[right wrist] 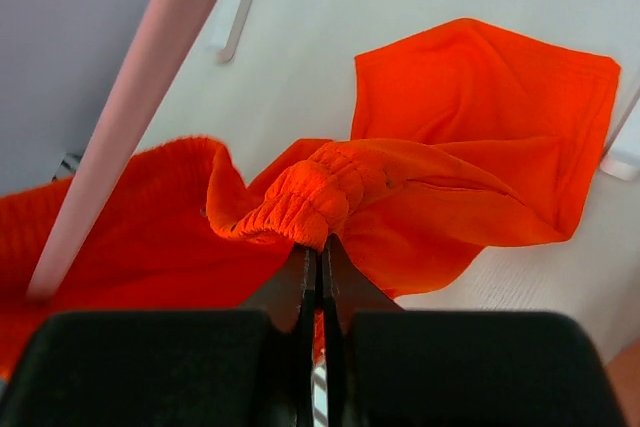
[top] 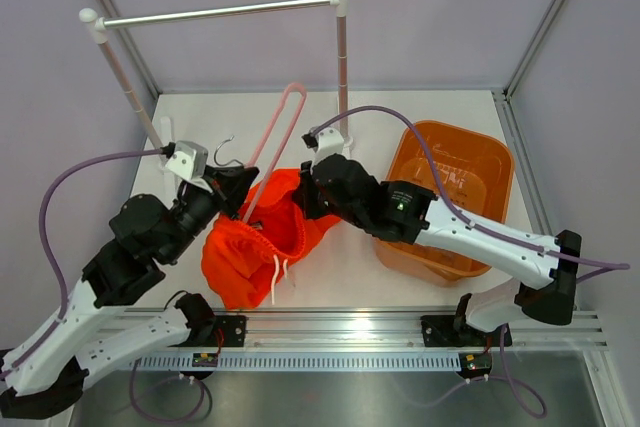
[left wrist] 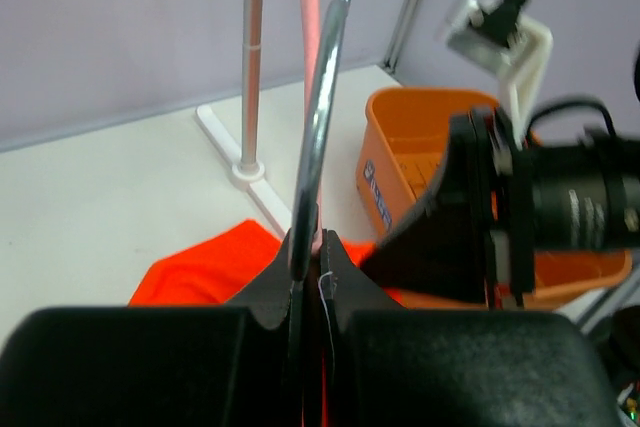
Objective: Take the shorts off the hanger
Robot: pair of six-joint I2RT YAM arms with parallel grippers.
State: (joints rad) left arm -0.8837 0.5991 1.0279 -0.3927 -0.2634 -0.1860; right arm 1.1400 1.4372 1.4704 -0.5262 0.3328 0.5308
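Both jaws closed: left on hanger (left wrist: 321,107), right on shorts (right wrist: 330,192)

One each, apparently: shorts (top: 250,247), hanger (right wrist: 127,107), basket (top: 460,172)

orange basket (top: 475,177), clothes rail (top: 220,13), white table (top: 350,267)
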